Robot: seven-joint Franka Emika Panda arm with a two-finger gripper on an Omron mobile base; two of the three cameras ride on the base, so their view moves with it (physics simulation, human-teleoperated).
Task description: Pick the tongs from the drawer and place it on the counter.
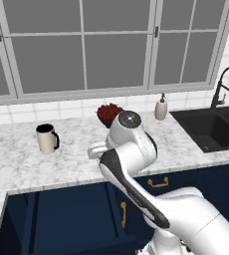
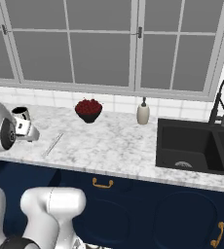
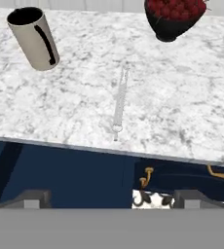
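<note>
Tongs [image 3: 119, 104] lying flat on the counter [image 3: 182, 112], thin and pale silvery, almost lost against the grey veining of the marble; two slim arms joined at the end nearer the counter's front edge, spreading slightly toward the far end. From the right base view, seen as a faint slanted line [image 2: 53, 144] a little back from the front edge. Resting free, nothing touching them.

Gripper [image 3: 111, 199] above the drawer side of the counter edge, jaws spread wide with nothing between (fingertips [image 3: 33, 198] well apart at the bottom of the hand view). Drawer [image 1: 61, 219] pulled open below the counter, navy with a dark interior.

Beyond the tongs, a cream mug [image 3: 33, 39] with a dark handle to one side and a dark bowl of red fruit [image 3: 175, 17] to the other, both well apart from them. Farther along, a soap dispenser [image 2: 143, 113] near the black sink [image 2: 196, 146].
</note>
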